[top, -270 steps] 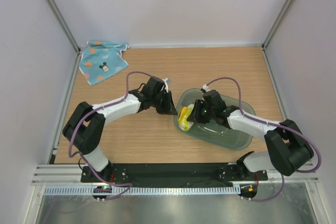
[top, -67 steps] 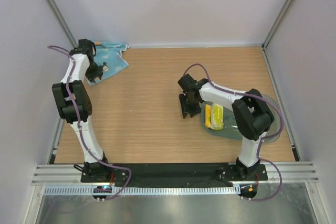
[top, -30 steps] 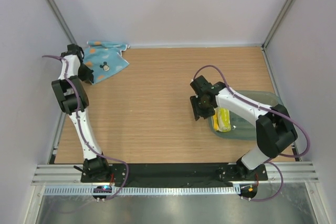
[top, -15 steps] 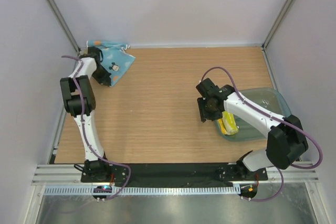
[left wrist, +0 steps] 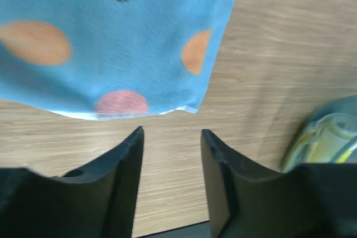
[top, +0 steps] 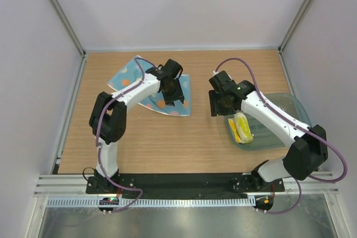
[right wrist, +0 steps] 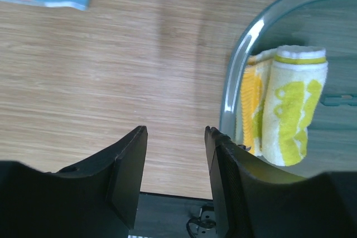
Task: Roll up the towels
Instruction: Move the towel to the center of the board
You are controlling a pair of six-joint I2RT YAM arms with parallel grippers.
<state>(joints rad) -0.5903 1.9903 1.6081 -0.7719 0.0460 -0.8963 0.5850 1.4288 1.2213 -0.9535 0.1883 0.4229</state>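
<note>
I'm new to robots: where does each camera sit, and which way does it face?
Top external: above and behind, looking down on the table; left arm, right arm show.
Left wrist: on the left arm, looking past the left gripper at the blue towel.
Right wrist: on the right arm, looking past the right gripper at the yellow towel in the tub.
Shared: both wrist views catch blue towel and tub.

The left arm (top: 136,90) and right arm (top: 268,114) have white links joined by chunky black joints. A thin purple cable (top: 237,59) loops along each. The left pincer (left wrist: 171,133) and right pincer (right wrist: 175,129) have matte black, wedge-shaped fingers (left wrist: 125,176). A black plate (top: 184,183) carries both bases
</note>
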